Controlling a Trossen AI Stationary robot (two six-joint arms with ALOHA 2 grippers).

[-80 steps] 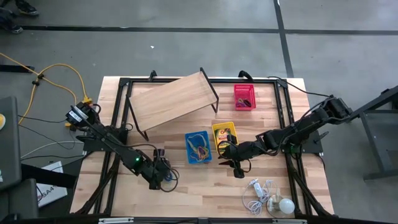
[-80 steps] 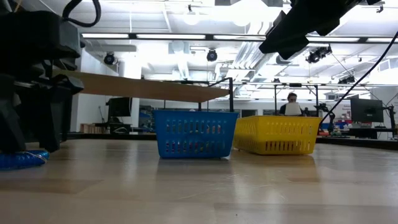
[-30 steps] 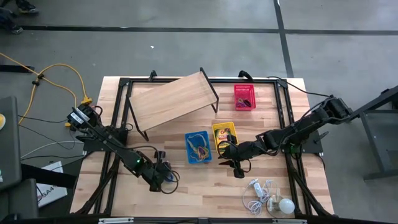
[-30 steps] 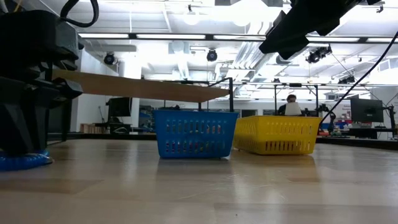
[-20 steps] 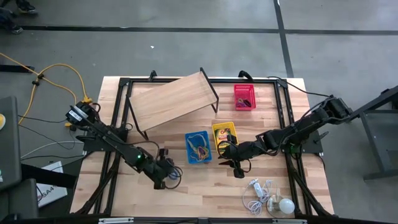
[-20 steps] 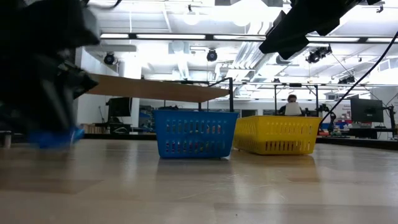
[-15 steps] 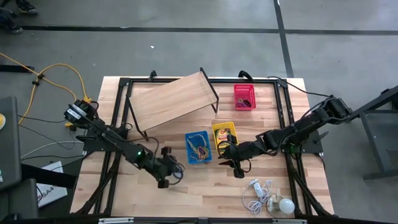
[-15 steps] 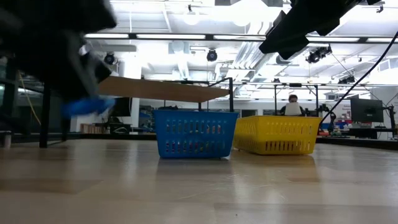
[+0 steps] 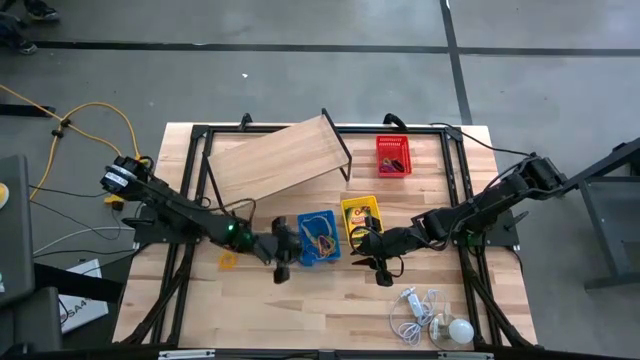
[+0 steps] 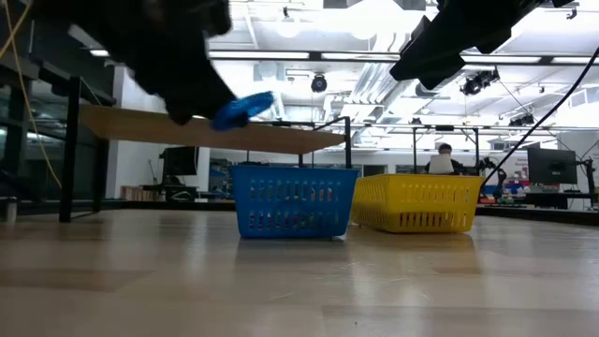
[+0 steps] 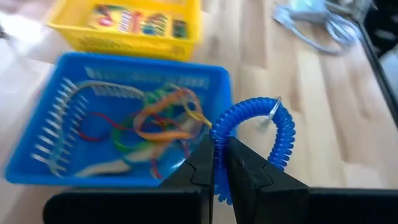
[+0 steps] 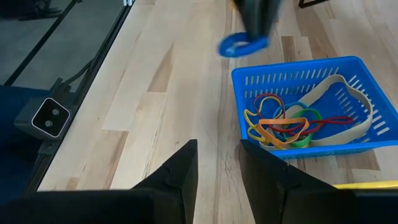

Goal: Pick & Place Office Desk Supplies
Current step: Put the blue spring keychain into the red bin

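Bare tabletop (image 9: 320,300) lies open at six o'clock. Toward twelve, the tilted wooden board (image 9: 275,160) blocks the way. The blue basket (image 9: 319,238) and yellow basket (image 9: 359,217) crowd the centre; bulb and cord (image 9: 432,318) clutter five o'clock

A robotics lab or workshop hall: a wooden-topped table (image 9: 420,300) in a black metal frame stands on a bare grey concrete floor (image 9: 300,85) marked with dark lines. Far across the room, bright ceiling strip lights (image 10: 281,54), exposed ducts, monitors (image 10: 552,167) and a seated person (image 10: 440,159) at workbenches.
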